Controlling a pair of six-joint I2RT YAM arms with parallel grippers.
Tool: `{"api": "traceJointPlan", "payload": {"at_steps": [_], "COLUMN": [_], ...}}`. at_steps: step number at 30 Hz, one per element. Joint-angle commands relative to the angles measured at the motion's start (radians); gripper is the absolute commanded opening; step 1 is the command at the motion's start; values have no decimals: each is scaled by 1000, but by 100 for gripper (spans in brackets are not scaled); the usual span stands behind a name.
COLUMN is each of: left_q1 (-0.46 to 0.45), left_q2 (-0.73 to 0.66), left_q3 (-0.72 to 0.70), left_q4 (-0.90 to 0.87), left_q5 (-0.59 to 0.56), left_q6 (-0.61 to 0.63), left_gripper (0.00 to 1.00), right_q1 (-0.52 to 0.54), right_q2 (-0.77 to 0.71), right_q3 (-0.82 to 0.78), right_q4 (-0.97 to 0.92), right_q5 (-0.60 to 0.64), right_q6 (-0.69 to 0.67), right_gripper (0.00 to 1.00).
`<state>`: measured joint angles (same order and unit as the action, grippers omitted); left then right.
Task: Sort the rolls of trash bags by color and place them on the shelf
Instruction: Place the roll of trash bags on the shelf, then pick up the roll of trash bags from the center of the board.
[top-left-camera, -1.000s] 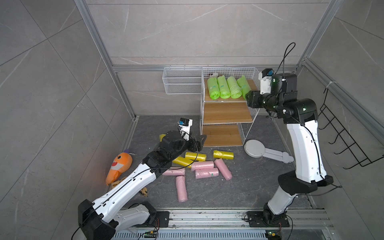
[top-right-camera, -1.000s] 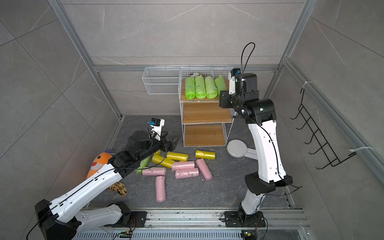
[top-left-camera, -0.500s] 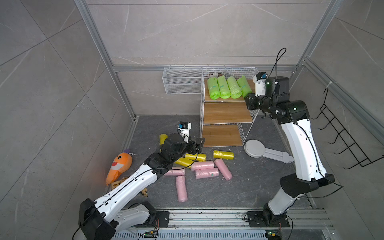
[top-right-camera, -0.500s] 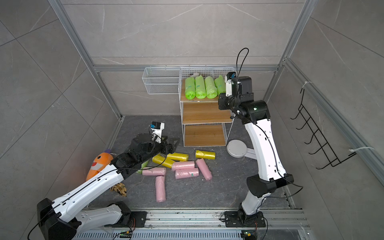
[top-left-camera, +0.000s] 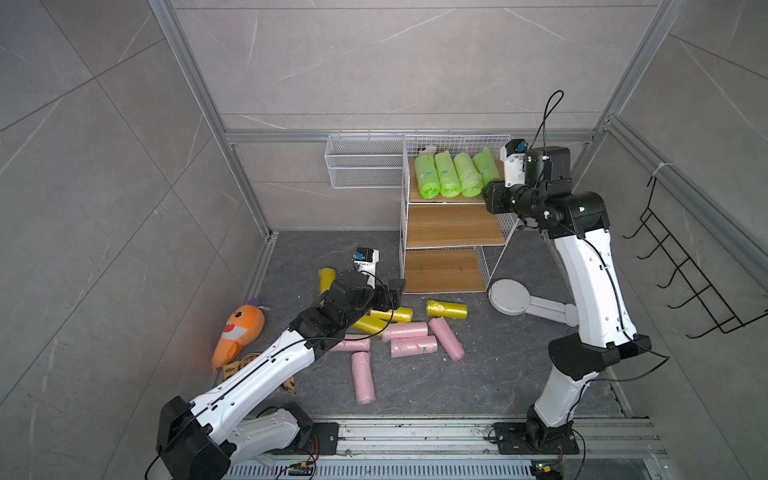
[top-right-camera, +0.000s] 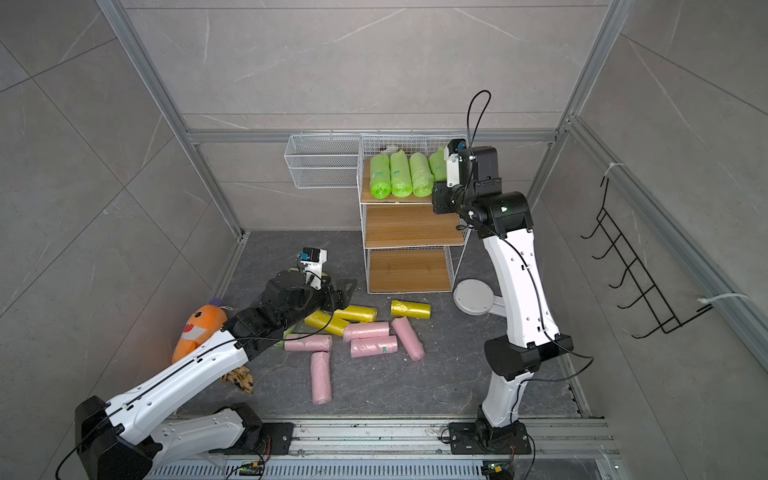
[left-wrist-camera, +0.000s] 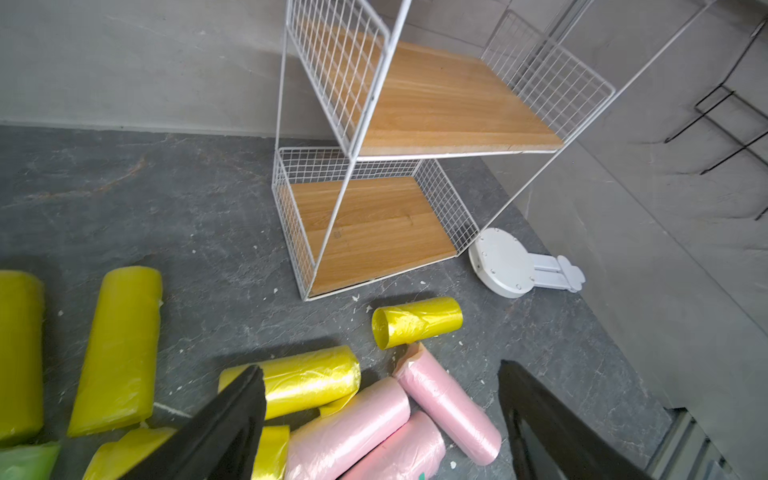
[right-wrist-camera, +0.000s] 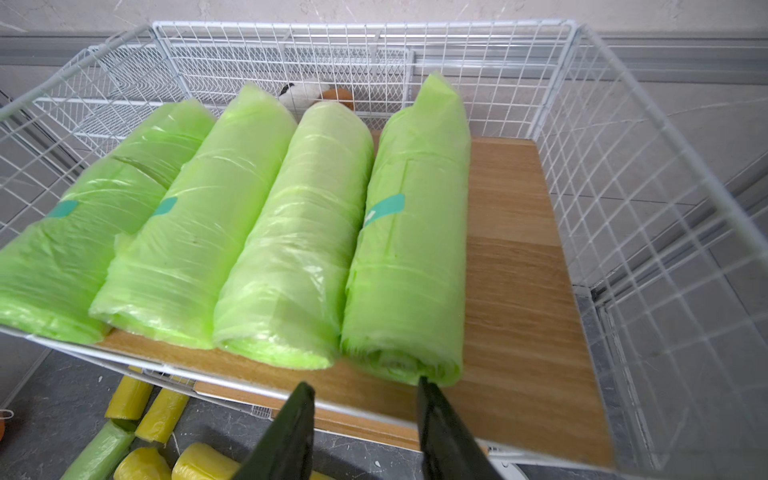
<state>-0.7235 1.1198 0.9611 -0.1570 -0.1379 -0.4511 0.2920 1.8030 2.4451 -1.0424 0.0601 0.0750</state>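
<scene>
four green rolls (top-left-camera: 446, 176) lie side by side on the top tier of the shelf (top-left-camera: 453, 226) against the far wall (top-left-camera: 374, 62). the right gripper (right-wrist-camera: 365, 388) sits at the rightmost roll's near end, fingers narrowly parted, holding nothing. the left gripper (left-wrist-camera: 380, 374), fingers wide and empty, hovers over yellow rolls (left-wrist-camera: 316, 378) and pink rolls (left-wrist-camera: 449, 399) strewn on the floor (top-left-camera: 498, 374).

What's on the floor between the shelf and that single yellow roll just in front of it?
Only bare gray floor with a few white flecks separates the shelf from the yellow roll; the left wrist view shows it best.
</scene>
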Motion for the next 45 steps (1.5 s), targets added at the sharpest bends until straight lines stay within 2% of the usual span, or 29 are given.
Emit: {"api": "traceJointPlan", "payload": {"at_steps": [1, 7, 10, 15, 24, 27, 31, 37, 45], "left_q1": [46, 168, 242, 356, 419, 438, 463, 484, 523], "left_q2": [-29, -112, -124, -70, 103, 132, 179, 247, 356], "left_q3": [-36, -175, -222, -250, -186, -183, -157, -159, -152], "left_q4": [-81, -132, -158, -175, -231, -194, -195, -212, -163], "left_q5": [-87, -139, -223, -241, -183, -92, -88, -121, -42], "left_q6": [-70, -160, -146, -85, 87, 165, 245, 459, 553], "left_gripper": [90, 90, 90, 90, 91, 91, 90, 90, 88], "right_q1": [-3, 54, 121, 204, 217, 220, 220, 220, 220], "right_q2": [-125, -333, -419, -538, -661, -673, -660, -671, -650], "right_q3": [-106, -388, -545, -807, -1259, -1386, -1465, -1512, -1526], "right_q4": [17, 115, 168, 282, 558, 670, 735, 769, 780], "right_q5": [-19, -60, -51, -87, -243, -293, -353, -372, -380], "right_q6": [1, 23, 24, 48, 131, 174, 207, 207, 195], "right_gripper": [51, 57, 59, 61, 65, 67, 67, 68, 68]}}
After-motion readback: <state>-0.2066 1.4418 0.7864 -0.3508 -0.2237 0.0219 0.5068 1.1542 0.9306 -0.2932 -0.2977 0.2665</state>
